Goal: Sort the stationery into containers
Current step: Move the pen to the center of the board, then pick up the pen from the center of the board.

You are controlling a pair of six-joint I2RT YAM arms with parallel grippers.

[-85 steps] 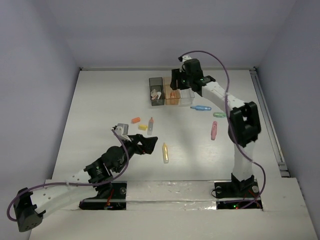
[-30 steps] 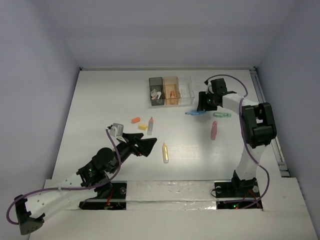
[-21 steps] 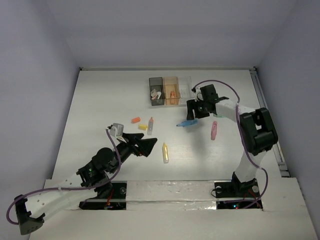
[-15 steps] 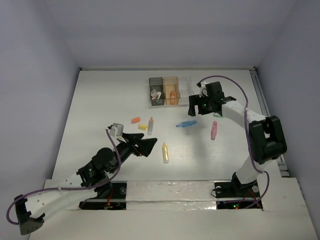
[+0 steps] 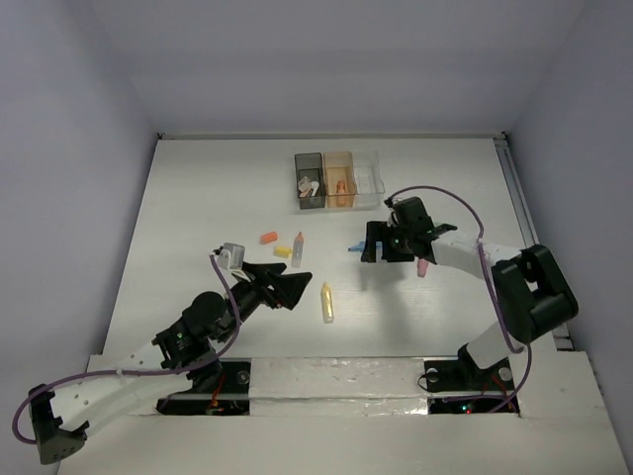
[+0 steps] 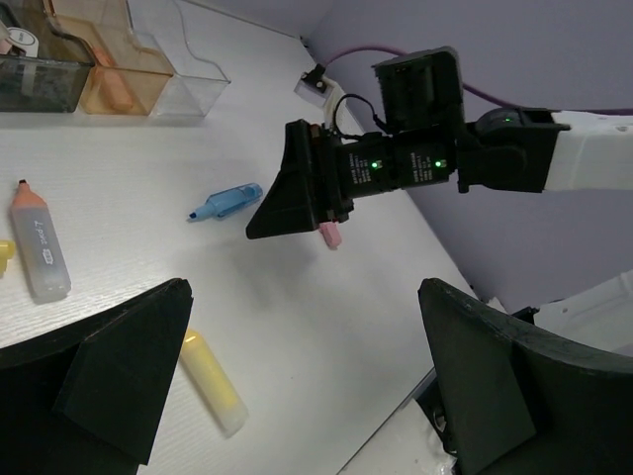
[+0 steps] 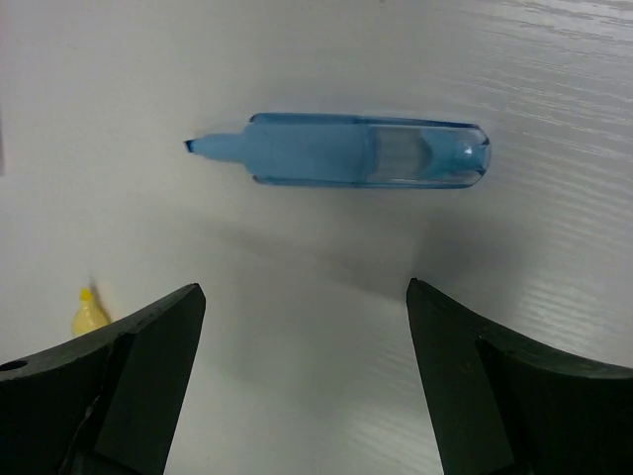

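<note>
Over at the left, the left gripper (image 5: 294, 289) is hanging well above the tabletop (image 5: 198, 198), parked exactly where it was a second ago. Its jaws are spread wide and carrying nothing. The yellow marker (image 5: 326, 302) is lying at its 4 o'clock, untouched. Up at its 12 o'clock the orange eraser (image 5: 268, 237), the yellow eraser (image 5: 283, 251) and the grey-bodied marker (image 5: 298, 247) are lying loose, waiting their turn.

Along the far side the dark bin (image 5: 310, 180), the orange bin (image 5: 339, 178) and the clear bin (image 5: 368, 178) are sitting in their row.

Now the news: the blue marker (image 7: 366, 150). A second ago it was up at the right gripper's tips, near the clear bin's 5 o'clock corner. Since then the jaws have swung apart, and the marker is now lying flat on the tabletop at 6 o'clock of that bin, well apart from it (further from home, not nearer!).

The right gripper (image 7: 302, 292) is hovering directly over it, jaws wide open and holding nothing. In the wrist view the marker is lying crosswise beyond both fingers, nib pointing to 9 o'clock.

So nothing is going into a bin on this pass. By my reading the blue marker is needing a fresh, squarer grip before it goes anywhere. The pink marker (image 5: 422, 262) is waiting at the gripper's 4 o'clock.
</note>
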